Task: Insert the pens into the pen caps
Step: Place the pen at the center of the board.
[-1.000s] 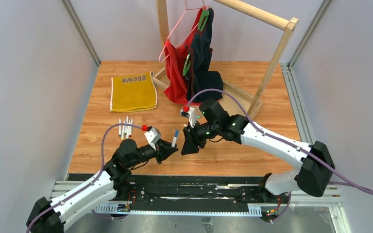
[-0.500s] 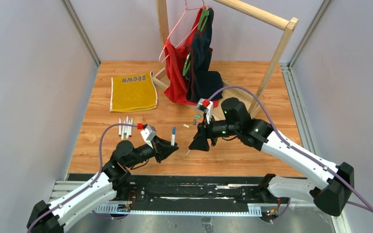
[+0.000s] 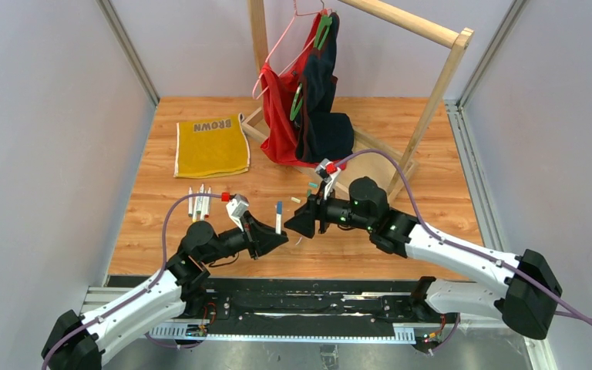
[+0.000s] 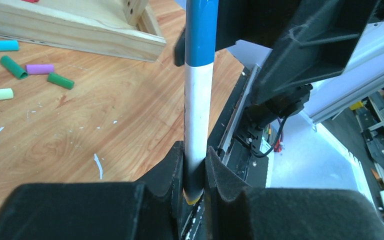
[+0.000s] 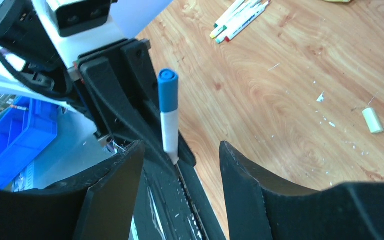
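- Okay, left gripper [image 3: 280, 236] was clenched on the bottom end of a white pen [image 4: 198, 110]. The pen stood upright above the near table edge, with a blue cap [image 5: 168, 90] on top.
- Right gripper [image 5: 180, 155] sat just right of that pen, facing it. Its fingers were spread wide, grasping nothing and not touching the pen.
- Yellow cap [image 3: 295, 200] lay alone on the table [image 3: 447, 169], just beyond the grippers.
- Teal, purple and green caps [image 4: 40, 68] lay clustered a bit farther, near the wooden rack base [image 4: 80, 35].
- Remaining pens [image 3: 199, 202] lay side by side at the left.
- Yellow cloth [image 3: 211, 145] lay beyond them.
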Tool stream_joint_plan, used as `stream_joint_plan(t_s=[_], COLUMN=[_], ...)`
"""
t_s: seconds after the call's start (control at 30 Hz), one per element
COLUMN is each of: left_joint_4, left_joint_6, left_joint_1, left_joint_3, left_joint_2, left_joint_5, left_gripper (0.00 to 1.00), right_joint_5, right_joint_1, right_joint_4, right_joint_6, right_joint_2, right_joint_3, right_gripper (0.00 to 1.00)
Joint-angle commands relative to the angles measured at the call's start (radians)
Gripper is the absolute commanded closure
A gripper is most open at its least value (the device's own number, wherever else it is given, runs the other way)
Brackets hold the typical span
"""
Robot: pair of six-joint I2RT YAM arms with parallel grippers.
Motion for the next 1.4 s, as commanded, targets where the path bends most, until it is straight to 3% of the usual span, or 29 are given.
stream_joint_plan(t_s=[0.0, 0.17, 0.3, 0.43, 0.53, 0.73, 0.87, 1.03, 1.07, 1.13, 1.37], left_joint_4=[0.051, 0.05, 0.049, 0.051, 0.05, -0.043, -0.161, -0.246, -0.251, -0.273, -0.438], left_joint_6=[-0.022, -0.019, -0.02, -0.022, -0.028, -0.025, -0.013, -0.023, -0.025, -0.011, 0.047], left_joint_1=[0.003, 0.003, 0.003, 0.003, 0.003, 0.005, 0.018, 0.078, 0.087, 0.092, 0.11], left_joint_3=[0.009, 0.017, 0.023, 0.033, 0.043, 0.08, 0.113, 0.167, 0.173, 0.189, 0.261], left_joint_2=[0.014, 0.02, 0.03, 0.051, 0.069, 0.078, 0.098, 0.185, 0.195, 0.204, 0.215], left_joint_5=[0.02, 0.024, 0.028, 0.023, 0.003, -0.119, -0.24, -0.272, -0.278, -0.313, -0.444], left_gripper=[1.0, 1.0, 0.99, 0.94, 0.76, 0.42, 0.2, 0.13, 0.05, 0.0, 0.02], right_joint_5=[0.038, 0.037, 0.012, 0.001, 0.062, 0.297, 0.309, 0.301, 0.303, 0.302, 0.233], right_joint_1=[0.021, 0.033, 0.046, 0.052, 0.052, 0.02, -0.125, -0.281, -0.3, -0.335, -0.416], right_joint_4=[0.128, 0.146, 0.166, 0.149, 0.058, -0.334, -0.567, -0.716, -0.723, -0.721, -0.731], right_joint_6=[0.027, 0.016, 0.021, 0.026, 0.014, -0.077, -0.071, -0.11, -0.116, -0.133, -0.182], right_joint_2=[0.058, 0.123, 0.164, 0.185, 0.172, 0.11, 0.089, 0.115, 0.121, 0.135, 0.298], right_joint_3=[0.037, 0.076, 0.101, 0.113, 0.123, 0.175, 0.145, 0.091, 0.085, 0.078, 0.12], right_gripper=[0.43, 0.43, 0.51, 0.86, 0.99, 1.0, 0.99, 0.99, 0.99, 1.0, 0.99])
